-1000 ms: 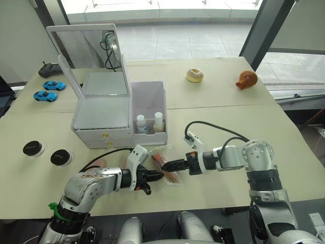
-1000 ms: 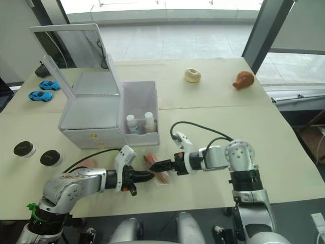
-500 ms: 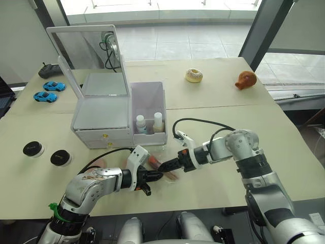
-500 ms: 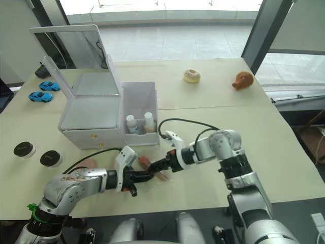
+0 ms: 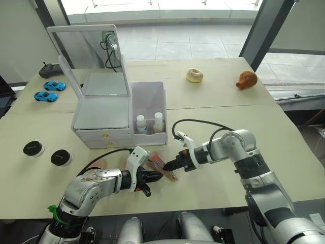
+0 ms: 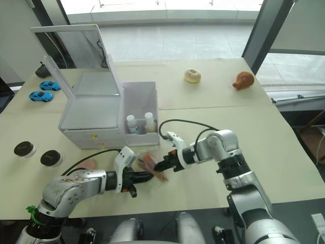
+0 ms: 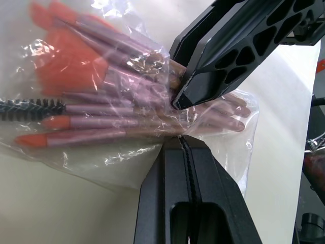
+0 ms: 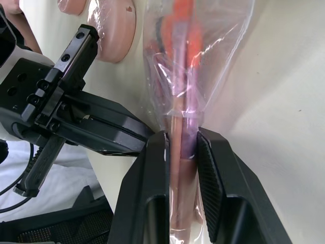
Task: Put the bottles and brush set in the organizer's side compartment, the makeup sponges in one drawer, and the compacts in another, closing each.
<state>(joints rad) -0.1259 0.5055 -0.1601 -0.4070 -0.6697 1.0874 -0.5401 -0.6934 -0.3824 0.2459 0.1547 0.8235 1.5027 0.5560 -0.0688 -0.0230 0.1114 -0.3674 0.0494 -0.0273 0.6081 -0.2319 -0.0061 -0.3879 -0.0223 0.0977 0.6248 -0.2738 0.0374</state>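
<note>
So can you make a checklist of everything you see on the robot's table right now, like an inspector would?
Surface: beige table, covered in joined sheets.
Job's things: white organizer with lid up, drawers shut; two bottles standing in its side compartment; brush set in a clear bag near the front edge; makeup sponges beside the bag; two black compacts on the left.
Clutter: donut, brown toy, two blue toy cars, black controller.
Grippers: left gripper shut on the bag's edge; right gripper clamped on the brush handles.
Cables: black cables reflected in the organizer's lid.
Surroundings: tiled floor, dark pillar.
</note>
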